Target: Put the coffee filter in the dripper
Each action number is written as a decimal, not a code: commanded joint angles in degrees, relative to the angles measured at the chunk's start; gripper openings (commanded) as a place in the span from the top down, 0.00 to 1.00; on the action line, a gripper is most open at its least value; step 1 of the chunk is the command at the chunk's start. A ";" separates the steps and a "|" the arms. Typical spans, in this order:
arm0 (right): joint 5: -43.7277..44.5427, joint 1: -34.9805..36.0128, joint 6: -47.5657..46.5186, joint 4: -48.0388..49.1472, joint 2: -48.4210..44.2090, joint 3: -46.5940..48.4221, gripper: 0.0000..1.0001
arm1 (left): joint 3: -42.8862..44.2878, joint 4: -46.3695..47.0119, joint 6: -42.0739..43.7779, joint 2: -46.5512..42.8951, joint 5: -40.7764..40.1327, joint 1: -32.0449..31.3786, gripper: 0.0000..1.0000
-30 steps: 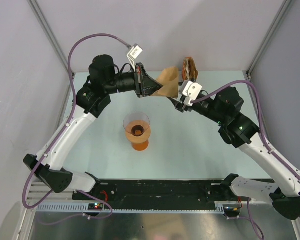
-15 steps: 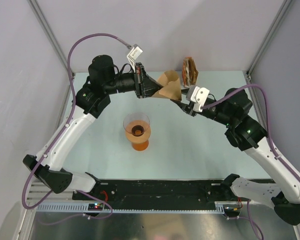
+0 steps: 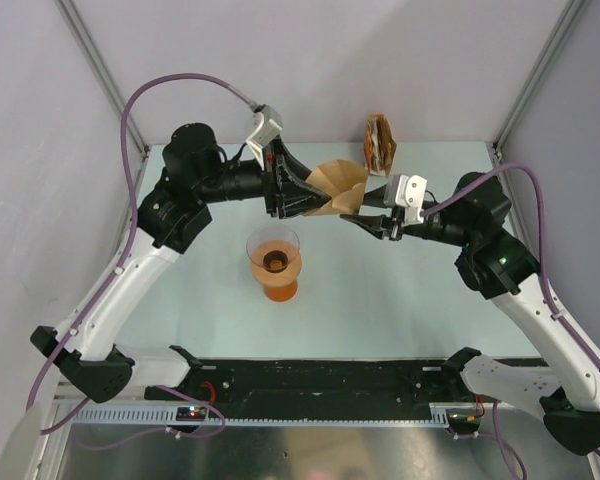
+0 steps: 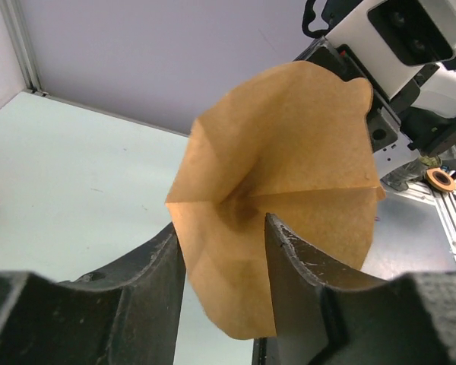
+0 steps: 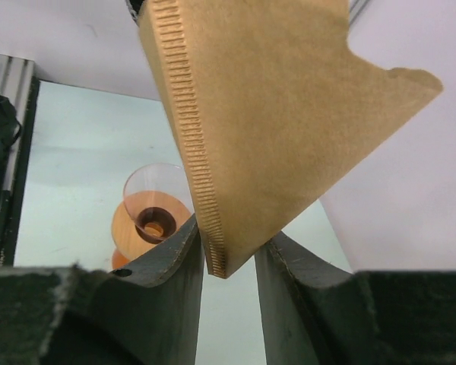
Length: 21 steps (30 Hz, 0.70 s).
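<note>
The coffee filter (image 3: 342, 180), a tan paper cone, hangs in the air between both grippers, behind and to the right of the dripper (image 3: 274, 258). My left gripper (image 3: 318, 200) reaches it from the left; in the left wrist view its fingers stand apart (image 4: 222, 222) with the filter (image 4: 289, 167) loose between them. My right gripper (image 3: 367, 217) comes from the right and is closing (image 5: 234, 228) on the filter's pointed seam end (image 5: 273, 99). The peach-orange dripper (image 5: 153, 213) stands on an orange vessel on the table, well below the filter.
An upright bundle of brown papers (image 3: 381, 143) stands at the back right near the wall. Grey walls enclose the table on three sides. The black rail (image 3: 320, 385) with both arm bases runs along the near edge.
My left jaws have opened off the filter while the right jaws have been closing on its tip. The filter has shifted slightly right and down, and the left arm swung a little left.
</note>
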 commanded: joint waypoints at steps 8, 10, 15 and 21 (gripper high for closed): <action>-7.94 -1.10 3.64 0.30 -2.05 0.05 0.66 | 0.25 1.27 4.18 -0.08 2.89 -0.22 0.43; -8.40 -1.10 3.91 0.18 -2.09 0.09 0.67 | 0.14 1.30 4.80 -0.26 2.95 -0.20 0.40; -9.70 -1.04 4.22 -1.39 -2.01 0.04 0.68 | 0.08 1.28 6.08 -0.53 3.96 -0.26 0.39; -10.23 -0.78 4.99 -2.33 -1.64 0.08 0.69 | -0.27 0.88 9.17 -1.18 4.90 -1.13 0.44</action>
